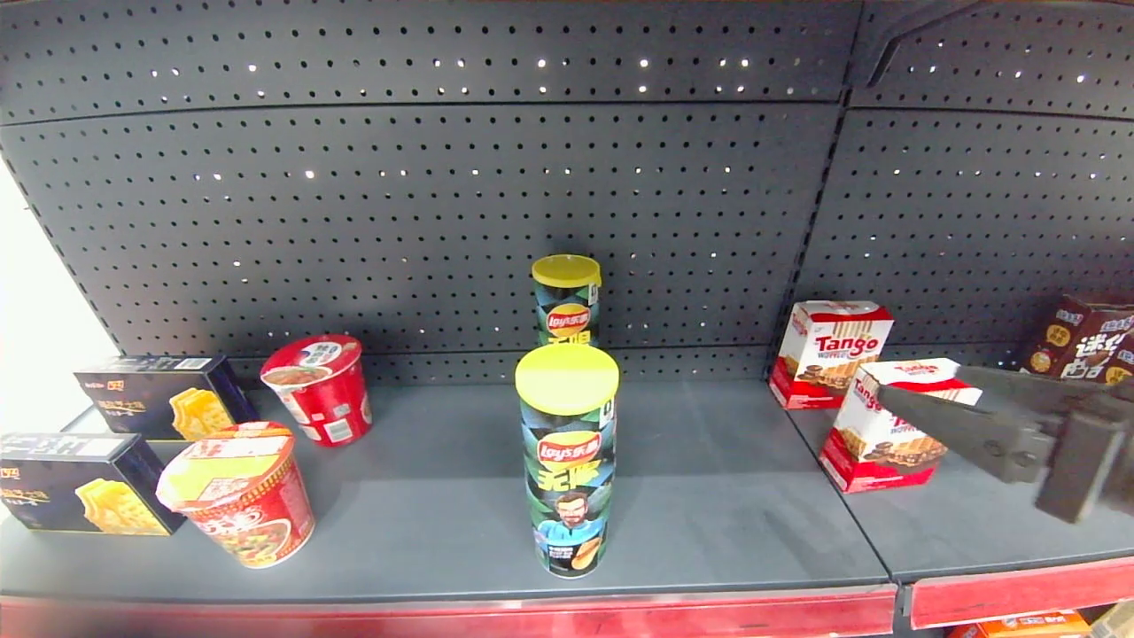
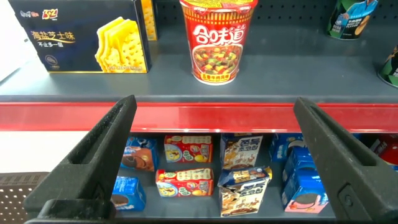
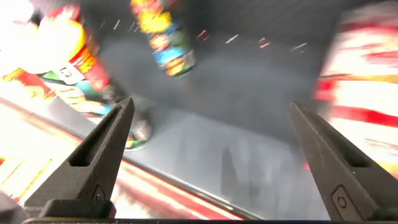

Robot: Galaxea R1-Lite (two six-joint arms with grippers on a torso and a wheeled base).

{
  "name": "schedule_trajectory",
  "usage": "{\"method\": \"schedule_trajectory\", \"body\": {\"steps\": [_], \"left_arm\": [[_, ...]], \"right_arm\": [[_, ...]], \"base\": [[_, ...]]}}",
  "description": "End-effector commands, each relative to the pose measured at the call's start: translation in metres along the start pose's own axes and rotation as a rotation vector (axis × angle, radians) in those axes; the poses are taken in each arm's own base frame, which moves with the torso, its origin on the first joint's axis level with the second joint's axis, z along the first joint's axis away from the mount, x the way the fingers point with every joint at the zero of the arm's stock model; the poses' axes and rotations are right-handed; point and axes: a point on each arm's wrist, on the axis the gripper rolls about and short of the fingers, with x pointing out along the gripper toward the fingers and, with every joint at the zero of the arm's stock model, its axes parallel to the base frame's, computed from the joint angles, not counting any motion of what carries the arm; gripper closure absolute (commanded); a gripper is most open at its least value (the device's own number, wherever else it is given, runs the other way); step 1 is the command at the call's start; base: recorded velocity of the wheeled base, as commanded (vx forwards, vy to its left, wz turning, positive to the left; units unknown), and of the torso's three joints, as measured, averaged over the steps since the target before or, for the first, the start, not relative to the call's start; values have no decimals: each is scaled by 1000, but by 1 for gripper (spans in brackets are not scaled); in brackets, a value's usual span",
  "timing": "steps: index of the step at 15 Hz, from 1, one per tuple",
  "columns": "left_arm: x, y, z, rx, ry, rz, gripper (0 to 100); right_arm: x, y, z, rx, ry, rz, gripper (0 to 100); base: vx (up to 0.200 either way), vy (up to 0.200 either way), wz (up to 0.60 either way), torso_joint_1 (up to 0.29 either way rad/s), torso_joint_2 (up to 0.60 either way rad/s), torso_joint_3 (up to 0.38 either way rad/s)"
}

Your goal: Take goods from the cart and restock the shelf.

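Observation:
On the grey shelf (image 1: pixel 709 496) two chip cans with yellow lids stand in a row, one in front (image 1: pixel 567 461) and one behind (image 1: pixel 567 301). At the right stand two red-and-white wafer boxes, a front one (image 1: pixel 877 443) and a rear one (image 1: pixel 828 350). My right gripper (image 1: pixel 921 385) hovers open just in front of the front wafer box, nothing between its fingers. The right wrist view shows its open gripper (image 3: pixel 211 106) over the shelf, with a chip can (image 3: pixel 168 43) beyond. My left gripper (image 2: pixel 214 104) is open and empty below the shelf's red front edge (image 2: pixel 205 115).
Two red cup noodles (image 1: pixel 244 492) (image 1: pixel 319 385) and two dark cracker boxes (image 1: pixel 80 483) (image 1: pixel 164 399) fill the shelf's left end. Brown boxes (image 1: pixel 1081 341) stand at far right. A lower shelf holds several snack boxes (image 2: pixel 186 165). A perforated back panel (image 1: pixel 443 204) closes the rear.

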Motion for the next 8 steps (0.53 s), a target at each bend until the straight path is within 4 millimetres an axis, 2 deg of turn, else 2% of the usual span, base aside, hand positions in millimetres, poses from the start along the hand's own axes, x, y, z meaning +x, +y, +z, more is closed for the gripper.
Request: {"method": "schedule_trajectory", "body": {"steps": [1, 2, 3, 7, 8], "left_arm": [[0, 0, 0, 0, 2, 2, 0], [0, 0, 0, 0, 1, 0, 0], [0, 0, 0, 0, 2, 2, 0], [0, 0, 0, 0, 3, 0, 0], [0, 0, 0, 0, 3, 0, 0]], "right_arm": [[-79, -27, -35, -52, -144, -128, 0], [-95, -30, -53, -49, -160, -186, 0], [-113, -32, -82, -42, -181, -276, 0], [-132, -36, -156, -33, -237, -482, 0], [-135, -35, -163, -33, -250, -513, 0]], "base": [[0, 0, 0, 0, 0, 0], [0, 0, 0, 0, 0, 0], [0, 0, 0, 0, 0, 0], [0, 0, 0, 0, 0, 0], [0, 0, 0, 0, 0, 0]]}}
